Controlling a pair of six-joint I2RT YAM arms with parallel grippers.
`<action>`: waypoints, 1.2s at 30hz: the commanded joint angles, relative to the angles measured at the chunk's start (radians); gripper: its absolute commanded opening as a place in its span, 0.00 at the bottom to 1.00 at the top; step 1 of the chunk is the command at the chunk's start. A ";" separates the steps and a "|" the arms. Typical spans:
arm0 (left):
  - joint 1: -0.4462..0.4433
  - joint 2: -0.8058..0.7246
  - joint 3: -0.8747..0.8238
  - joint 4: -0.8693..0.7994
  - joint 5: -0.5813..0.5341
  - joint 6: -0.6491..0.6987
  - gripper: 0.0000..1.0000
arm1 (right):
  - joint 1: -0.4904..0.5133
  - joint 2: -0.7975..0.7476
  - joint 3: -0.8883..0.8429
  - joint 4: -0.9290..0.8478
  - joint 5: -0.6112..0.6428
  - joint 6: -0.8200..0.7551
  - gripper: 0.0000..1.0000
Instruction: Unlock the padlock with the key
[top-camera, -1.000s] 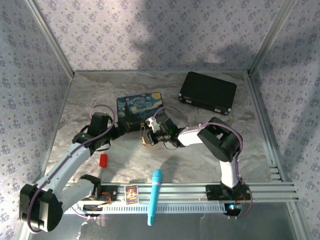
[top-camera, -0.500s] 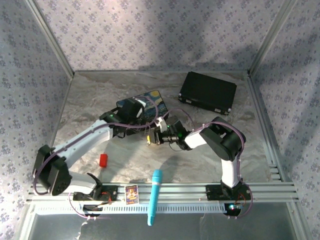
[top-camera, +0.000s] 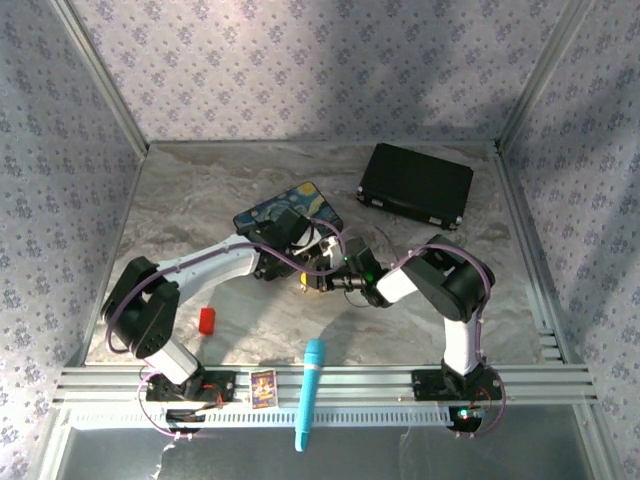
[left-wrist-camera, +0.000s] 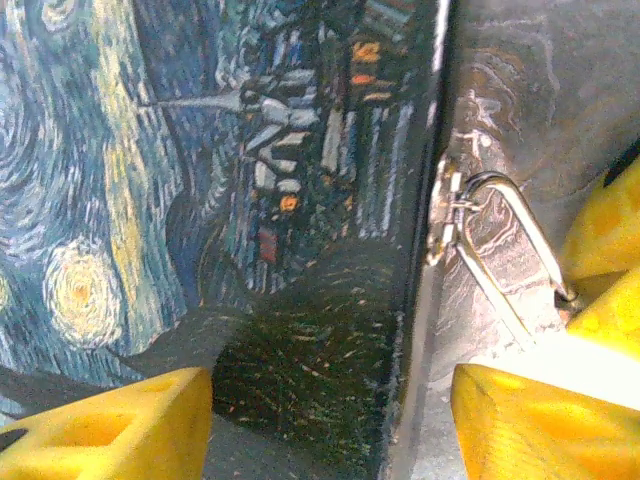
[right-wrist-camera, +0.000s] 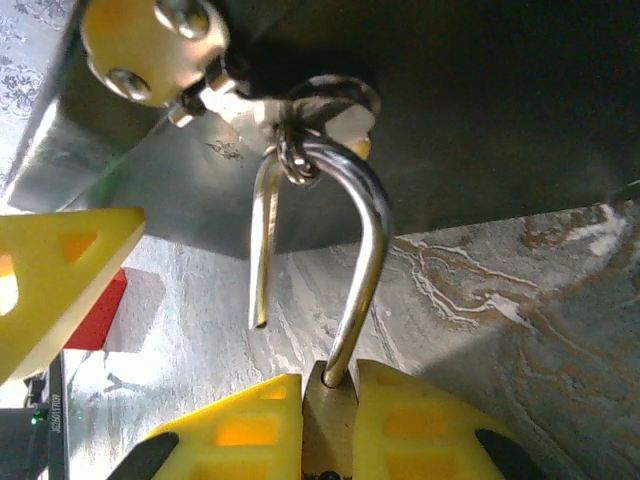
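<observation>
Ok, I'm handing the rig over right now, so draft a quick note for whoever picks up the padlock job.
Left gripper: open, over the painted tin's edge.
Right gripper: shut on the padlock body.
Padlock: shackle hooked through the tin's latch ring, one leg free of the body, so it looks unlocked.
Left, probably: unhook the shackle from the ring.

Being shown: one starry-night painted tin (top-camera: 287, 212), one black rectangular case (top-camera: 416, 186), one small red block (top-camera: 207, 320), one blue cylindrical stick (top-camera: 309, 392), one picture card (top-camera: 262, 388), one brass padlock (right-wrist-camera: 330, 425).
</observation>
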 joint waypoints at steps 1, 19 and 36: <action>-0.014 0.056 0.006 -0.038 -0.009 0.002 0.54 | 0.015 0.044 -0.026 0.121 0.046 0.109 0.00; -0.056 0.079 -0.120 0.030 -0.046 0.030 0.43 | -0.007 0.093 -0.035 0.397 0.267 0.346 0.00; -0.079 0.057 -0.159 0.061 -0.088 0.037 0.41 | -0.089 0.061 -0.051 0.433 0.196 0.461 0.00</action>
